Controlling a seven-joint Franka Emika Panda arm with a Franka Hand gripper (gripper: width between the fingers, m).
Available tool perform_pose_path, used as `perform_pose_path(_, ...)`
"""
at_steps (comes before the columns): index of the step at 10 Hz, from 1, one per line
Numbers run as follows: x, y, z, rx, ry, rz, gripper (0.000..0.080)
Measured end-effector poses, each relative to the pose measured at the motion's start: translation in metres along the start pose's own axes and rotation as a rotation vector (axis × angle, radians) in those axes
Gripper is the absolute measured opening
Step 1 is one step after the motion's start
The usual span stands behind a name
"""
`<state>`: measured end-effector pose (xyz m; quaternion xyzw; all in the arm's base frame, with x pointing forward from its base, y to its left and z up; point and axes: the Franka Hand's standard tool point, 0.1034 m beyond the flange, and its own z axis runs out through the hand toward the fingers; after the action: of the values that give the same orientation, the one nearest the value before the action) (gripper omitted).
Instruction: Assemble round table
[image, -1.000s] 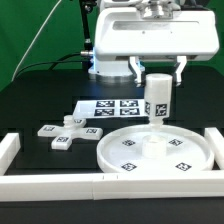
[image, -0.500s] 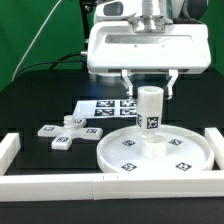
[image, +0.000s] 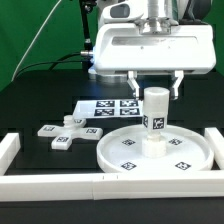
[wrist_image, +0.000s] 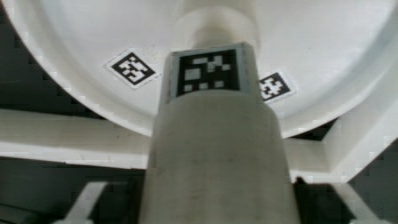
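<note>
Your hand (image: 154, 89) is closed on the leg (image: 154, 122), holding it; the leg stands upright mid-frame on the top (image: 112, 146); the base (image: 68, 132) lies apart at centre left.

White disc (image: 112, 152), leg (image: 154, 105) and base (image: 68, 131) bear black-and-white square tags (image: 155, 123). Tabletop (image: 35, 100) black, rails (image: 50, 184) white, backdrop (image: 25, 25) green.

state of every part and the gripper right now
round disc top: lying flat, tags up
cylinder leg: standing upright on the middle of the round disc top, gripped; whether it is fastened cannot be told
cross-shaped base: lying loose, apart from the round disc top, toward the exterior view's left
gripper: closed on the cylinder leg's top
</note>
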<state>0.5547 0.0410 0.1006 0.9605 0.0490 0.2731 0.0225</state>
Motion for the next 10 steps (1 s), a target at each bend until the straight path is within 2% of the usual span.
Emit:
perform_pose_path(1,-0.006,0.002,0.005,-0.003,-0.014,0.002,0.0407)
perform_pose_path(4,0.004,0.001,0.014,-0.008,0.015,-0.001,0.0407)
perform_pose_path(9,0.004,-0.001,0.017,-0.004,-0.006,-0.005,0.0407)
perform_pose_path(10,0.004,-0.001,0.018,-0.004,-0.006,-0.005,0.0594)
